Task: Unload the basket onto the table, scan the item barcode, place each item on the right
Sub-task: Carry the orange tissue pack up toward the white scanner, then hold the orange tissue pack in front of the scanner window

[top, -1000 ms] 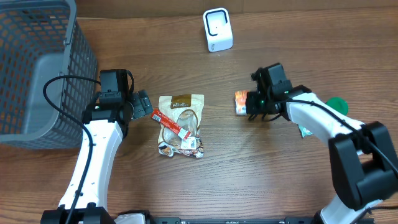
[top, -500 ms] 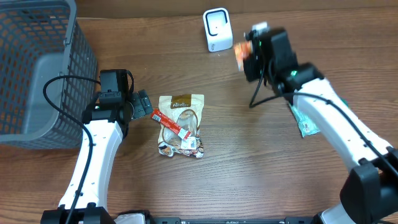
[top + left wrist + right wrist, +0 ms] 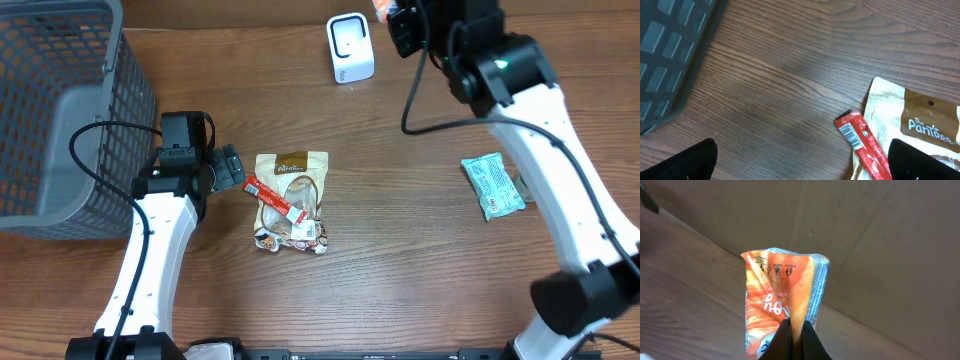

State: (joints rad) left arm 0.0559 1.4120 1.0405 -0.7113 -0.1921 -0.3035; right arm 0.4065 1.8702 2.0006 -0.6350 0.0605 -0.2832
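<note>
In the left wrist view, the beige pouch (image 3: 920,125) at the right edge reads "The Pantree" in white on a brown band. The red stick sachet (image 3: 860,142) lying across its corner shows a printed barcode on a white patch. In the right wrist view, the orange packet (image 3: 782,305) has a row of small black symbols near its top edge and large white lettering that cannot be read. The right gripper (image 3: 796,340) is clamped tight on the packet's lower end.

In the overhead view that packet (image 3: 381,8) sits at the very top edge, just right of the white scanner (image 3: 350,47). A second ago it hung at middle right, low over the wooden table (image 3: 420,280). The green packet (image 3: 492,186), then half hidden by the right arm, now shows in full. The left gripper (image 3: 228,167) has not moved: jaws spread wide, holding nothing, between the grey basket (image 3: 60,110) and the pouch.
</note>
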